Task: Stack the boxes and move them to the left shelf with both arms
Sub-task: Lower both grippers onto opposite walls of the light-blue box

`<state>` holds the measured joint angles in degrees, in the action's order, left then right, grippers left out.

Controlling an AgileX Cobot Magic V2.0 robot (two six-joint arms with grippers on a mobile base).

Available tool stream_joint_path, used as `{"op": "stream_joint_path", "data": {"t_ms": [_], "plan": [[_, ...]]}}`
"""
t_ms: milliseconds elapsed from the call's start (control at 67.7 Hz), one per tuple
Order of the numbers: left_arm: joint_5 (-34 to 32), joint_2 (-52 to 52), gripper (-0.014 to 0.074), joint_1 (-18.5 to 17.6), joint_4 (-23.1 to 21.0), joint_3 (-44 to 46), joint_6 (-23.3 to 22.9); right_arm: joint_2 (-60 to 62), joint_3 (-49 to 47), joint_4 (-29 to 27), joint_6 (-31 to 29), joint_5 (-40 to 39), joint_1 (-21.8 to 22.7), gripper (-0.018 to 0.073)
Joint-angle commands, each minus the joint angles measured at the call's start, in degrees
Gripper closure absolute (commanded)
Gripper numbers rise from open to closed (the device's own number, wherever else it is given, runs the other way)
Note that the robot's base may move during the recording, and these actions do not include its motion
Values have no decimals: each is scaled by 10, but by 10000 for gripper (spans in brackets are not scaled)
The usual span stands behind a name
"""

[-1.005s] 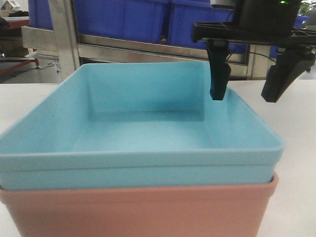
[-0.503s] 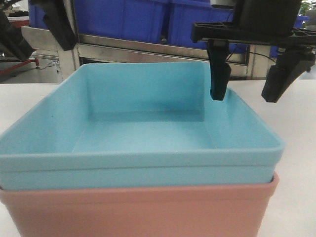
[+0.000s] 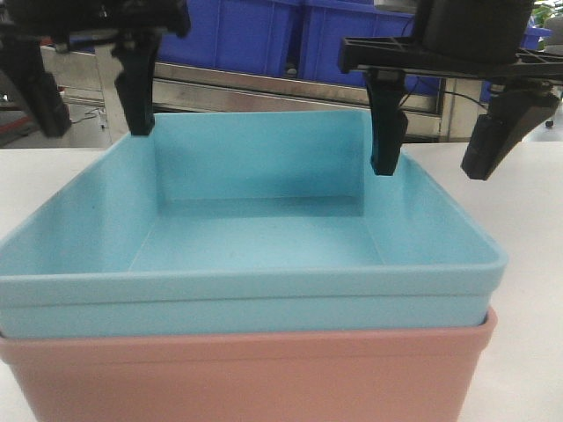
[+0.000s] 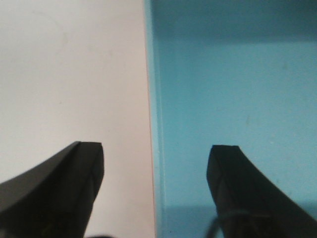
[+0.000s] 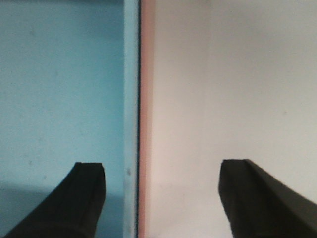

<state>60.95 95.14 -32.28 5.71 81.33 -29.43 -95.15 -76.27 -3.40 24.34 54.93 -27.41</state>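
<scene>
Light blue smooth plastic tub (image 3: 264, 237) with rounded corners sits nested inside a like-sized salmon pink plastic tub (image 3: 246, 369). The stack stands on the white tabletop (image 3: 528, 264), near and central. The left black gripper (image 3: 88, 92) hangs released across the stack's left wall, one finger outside over the table and one inside over the blue floor. The right black gripper (image 3: 437, 141) is likewise spread wide, straddling the right wall. On the far side, a silvery steel rail (image 3: 264, 88) runs beneath dark blue bins (image 3: 246, 35).
</scene>
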Motion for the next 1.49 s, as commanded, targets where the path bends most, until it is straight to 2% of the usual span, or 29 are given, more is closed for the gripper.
{"op": "stream_joint_path", "data": {"t_ms": [0, 133, 488, 680, 946, 1035, 1478], "plan": [[9, -7, 243, -4, -2, 22, -17, 25, -15, 5, -4, -30, -1, -1], [14, 6, 243, -4, -28, 22, -17, 25, -15, 4, -5, -35, -1, -1], [27, 20, 243, -4, -33, 22, -17, 25, -15, 4, -7, -10, -1, -1], [37, 20, 243, -4, -34, 22, -16, 17, -16, 17, -12, 5, -19, -1], [52, 20, 243, -4, -35, 22, -16, -32, -34, 26, 12, 38, -31, -1], [57, 20, 243, -4, -39, 22, -30, -44, -45, 34, 15, 54, -31, -1], [64, 68, 243, -4, -68, 20, -23, -47, -54, 34, 36, 42, -31, -1]]}}
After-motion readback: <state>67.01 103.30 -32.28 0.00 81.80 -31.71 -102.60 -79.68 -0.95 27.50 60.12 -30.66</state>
